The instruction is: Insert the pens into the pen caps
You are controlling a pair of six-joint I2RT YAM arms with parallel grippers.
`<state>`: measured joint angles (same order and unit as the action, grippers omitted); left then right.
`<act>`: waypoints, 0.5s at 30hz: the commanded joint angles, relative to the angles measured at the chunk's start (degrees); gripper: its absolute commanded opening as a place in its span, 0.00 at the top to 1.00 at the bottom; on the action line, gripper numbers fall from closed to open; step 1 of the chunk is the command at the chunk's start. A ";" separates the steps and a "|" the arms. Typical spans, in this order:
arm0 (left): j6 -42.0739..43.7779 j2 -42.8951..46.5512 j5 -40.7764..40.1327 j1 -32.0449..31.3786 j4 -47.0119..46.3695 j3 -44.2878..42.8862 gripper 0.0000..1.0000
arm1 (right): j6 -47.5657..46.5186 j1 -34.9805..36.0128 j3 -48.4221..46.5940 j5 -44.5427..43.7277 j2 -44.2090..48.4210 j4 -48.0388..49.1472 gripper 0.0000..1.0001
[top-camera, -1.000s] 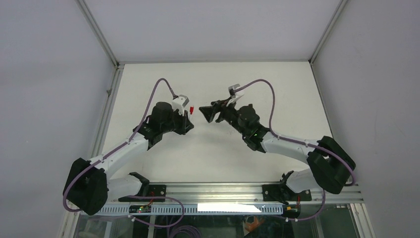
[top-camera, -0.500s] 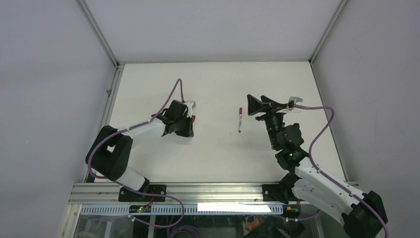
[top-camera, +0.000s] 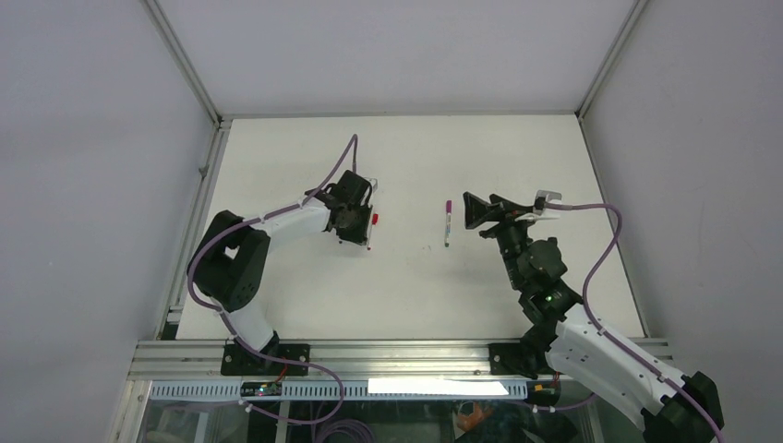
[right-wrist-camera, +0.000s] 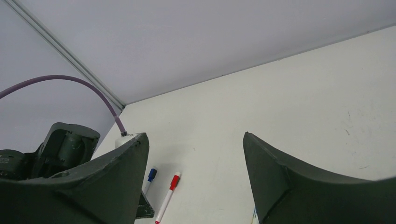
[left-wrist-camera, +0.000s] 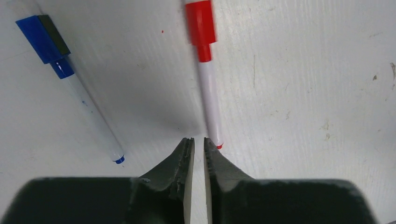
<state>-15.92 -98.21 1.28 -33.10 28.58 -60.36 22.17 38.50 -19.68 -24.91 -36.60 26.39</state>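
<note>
In the left wrist view a red pen (left-wrist-camera: pixel 208 100) and a blue pen (left-wrist-camera: pixel 88 109) lie on the white table, each with its cap on: the red cap (left-wrist-camera: pixel 201 25) and the blue cap (left-wrist-camera: pixel 44 37). My left gripper (left-wrist-camera: pixel 196 140) is shut and empty, with its tips just beside the red pen's tail end. From above, the left gripper (top-camera: pixel 358 235) stands over the red pen (top-camera: pixel 372 231). A pen with a magenta cap (top-camera: pixel 447 221) lies mid-table. My right gripper (top-camera: pixel 480 210) hangs wide open and empty just right of it; its view shows the red pen (right-wrist-camera: pixel 167 198) and blue pen (right-wrist-camera: pixel 148 179).
The white table (top-camera: pixel 406 148) is walled by grey panels at the back and both sides, with metal rails along the left edge and the near edge. The left arm's purple cable (top-camera: pixel 346 157) arcs over its wrist.
My left gripper has moved down; the red pen now lies on the table beside it. My right gripper has moved well to the right and stays open.
</note>
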 commanded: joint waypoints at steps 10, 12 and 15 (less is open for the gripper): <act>-1.18 -2.30 -5.90 -1.00 6.56 -6.59 0.93 | -0.32 -0.01 0.96 -0.72 2.67 -0.73 0.24; -1.09 -0.75 -7.25 -1.00 6.56 -6.69 0.78 | -0.02 0.00 1.04 -0.51 2.07 -0.59 0.24; 1.73 2.48 -5.74 -1.00 5.69 -7.43 0.62 | 0.64 -0.01 1.13 0.10 0.94 -0.40 0.23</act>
<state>-16.40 -101.32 -4.08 -33.45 34.81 -64.77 22.28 38.50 -18.92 -24.84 -34.70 25.32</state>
